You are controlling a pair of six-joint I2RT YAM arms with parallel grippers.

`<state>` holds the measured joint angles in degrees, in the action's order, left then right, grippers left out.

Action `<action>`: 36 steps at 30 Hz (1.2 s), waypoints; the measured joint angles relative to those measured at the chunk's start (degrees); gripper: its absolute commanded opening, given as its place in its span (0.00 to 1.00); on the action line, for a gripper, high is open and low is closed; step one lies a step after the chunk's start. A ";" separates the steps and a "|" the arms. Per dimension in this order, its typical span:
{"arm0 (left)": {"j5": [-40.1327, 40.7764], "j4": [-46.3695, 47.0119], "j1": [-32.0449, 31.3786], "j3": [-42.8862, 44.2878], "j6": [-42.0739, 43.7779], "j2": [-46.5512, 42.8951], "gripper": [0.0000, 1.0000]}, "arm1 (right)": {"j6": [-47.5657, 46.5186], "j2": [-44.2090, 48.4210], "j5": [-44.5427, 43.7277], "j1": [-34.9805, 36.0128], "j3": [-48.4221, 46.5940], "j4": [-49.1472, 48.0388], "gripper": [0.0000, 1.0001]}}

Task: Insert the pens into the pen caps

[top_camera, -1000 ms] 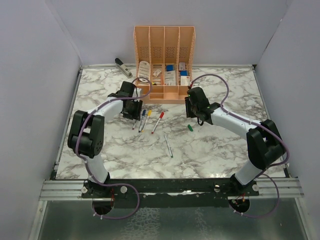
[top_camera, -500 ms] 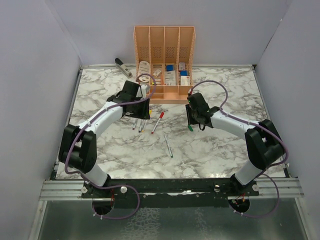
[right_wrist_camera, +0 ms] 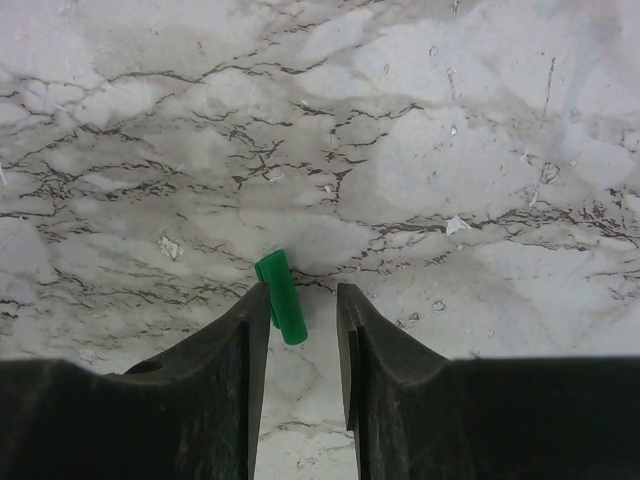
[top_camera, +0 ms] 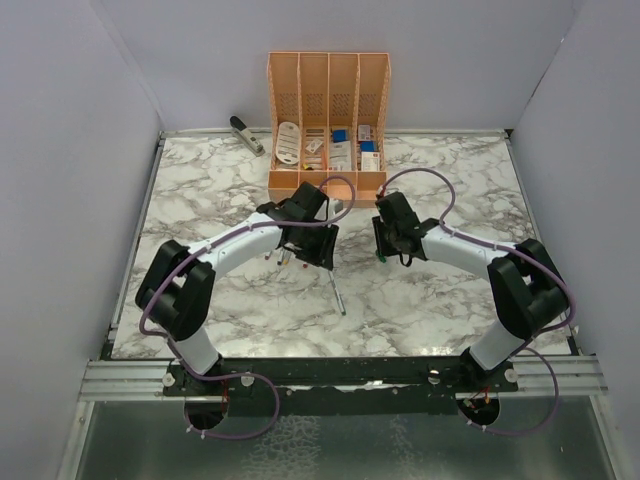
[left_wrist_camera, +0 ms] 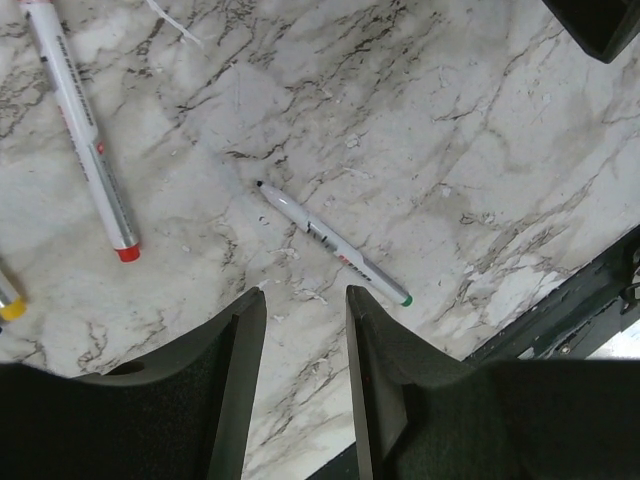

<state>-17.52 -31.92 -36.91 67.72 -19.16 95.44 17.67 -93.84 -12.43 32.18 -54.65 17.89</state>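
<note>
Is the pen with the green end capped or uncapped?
Uncapped: the pen lies flat with its dark tip bare, and the green cap lies apart.

A white bench (top_camera: 200, 190) veined with grey marbling is shown from above. A peach desk organiser (top_camera: 328, 100) is stood on it at the middle of the far edge. A grey stapler (top_camera: 246, 134) is laid near the far left corner. Near the centre, a thin silver green-ended pen (left_wrist_camera: 332, 244) is laid flat by itself. A red-ended pen (left_wrist_camera: 80, 130) is laid apart from it, and only the tip of a yellow-ended pen (left_wrist_camera: 8, 308) is seen. A small green cap (right_wrist_camera: 281, 298) is laid on its side, right of centre.
</note>
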 measured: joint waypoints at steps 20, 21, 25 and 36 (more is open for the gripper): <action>2.80 -6.01 -7.48 2.19 -5.07 6.95 0.44 | 0.04 0.00 3.06 -0.04 2.21 -3.39 0.33; 3.15 -6.10 -7.48 2.38 -5.20 7.37 0.44 | 0.04 0.00 3.06 -0.04 2.27 -3.41 0.33; 4.22 -5.97 -7.74 3.23 -5.53 9.20 0.44 | 0.09 0.07 3.04 -0.04 2.62 -3.61 0.33; 5.35 -4.52 -7.98 5.68 -6.05 13.14 0.45 | 0.11 1.68 2.27 -0.09 2.78 -4.04 0.33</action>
<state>-12.16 -36.45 -44.88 73.41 -25.21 108.57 17.78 -92.16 -10.15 32.10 -51.88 13.85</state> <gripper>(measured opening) 0.446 0.327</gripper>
